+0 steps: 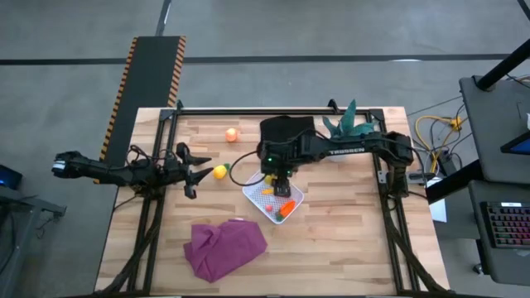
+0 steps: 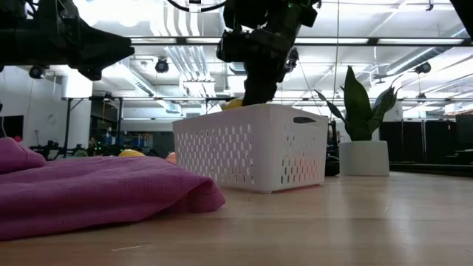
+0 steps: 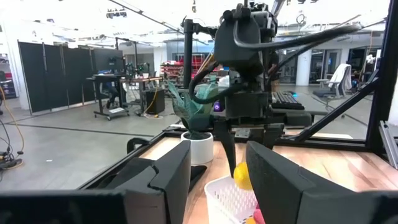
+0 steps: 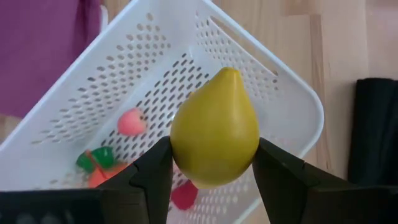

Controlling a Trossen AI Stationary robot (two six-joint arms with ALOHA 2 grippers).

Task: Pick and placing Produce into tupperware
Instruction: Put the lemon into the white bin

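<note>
From above, the right gripper (image 1: 281, 184) is hanging over the white perforated plastic tupperware basket (image 1: 255, 199) at mid-table, while the left gripper (image 1: 197, 170) is waiting with fingers spread beside a second yellow toy lemon (image 1: 219, 172).

At table height, the basket (image 2: 251, 151) is standing behind a crumpled purple cloth (image 2: 103, 193).

The right wrist view is showing its fingers (image 4: 152, 177) holding a yellow toy lemon (image 4: 215, 129) above the basket (image 4: 292, 106), where a pink piece (image 4: 129, 122) and an orange carrot (image 4: 102, 174) are lying.

purple cloth (image 1: 224, 247) (crumpled) | potted plant (image 1: 348, 124) | black cloth (image 1: 286, 131)
</note>
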